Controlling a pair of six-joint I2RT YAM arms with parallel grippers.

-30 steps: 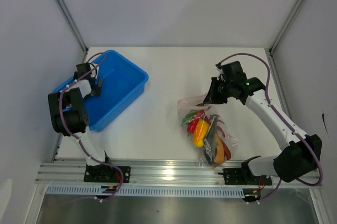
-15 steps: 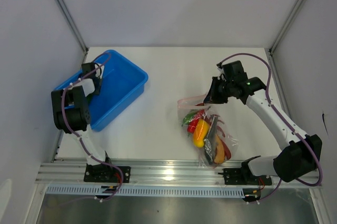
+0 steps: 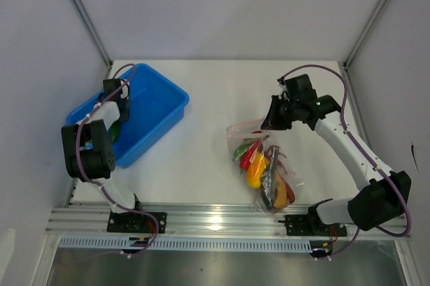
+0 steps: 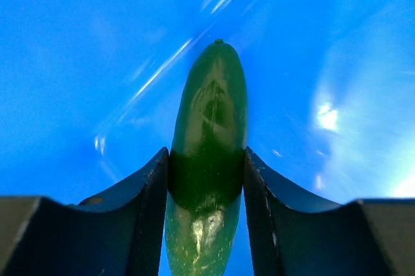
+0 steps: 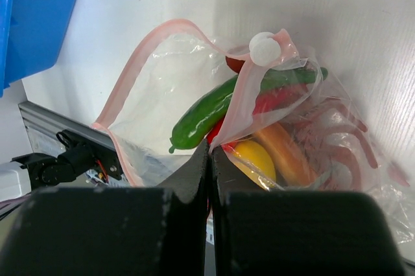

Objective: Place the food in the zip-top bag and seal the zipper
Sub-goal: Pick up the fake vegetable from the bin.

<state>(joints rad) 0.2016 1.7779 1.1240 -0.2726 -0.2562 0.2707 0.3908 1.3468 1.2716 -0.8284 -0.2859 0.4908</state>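
Note:
In the left wrist view my left gripper is shut on a long green vegetable, both fingers pressed to its sides, over the floor of the blue bin. From above, that gripper sits at the bin's left side. The zip-top bag lies right of centre with its mouth open. Inside lie a green vegetable, red chillies, a yellow piece and an orange piece. My right gripper is shut on the bag's mouth edge by the pink zipper.
The blue bin stands at the table's left, tilted diagonally. A white slider sits on the zipper strip. Grey walls and metal posts close in the table at both sides; an aluminium rail runs along the near edge.
My left gripper has closed from wide open onto the green vegetable and shifted a little inside the bin. The right gripper and the bag have stayed put.

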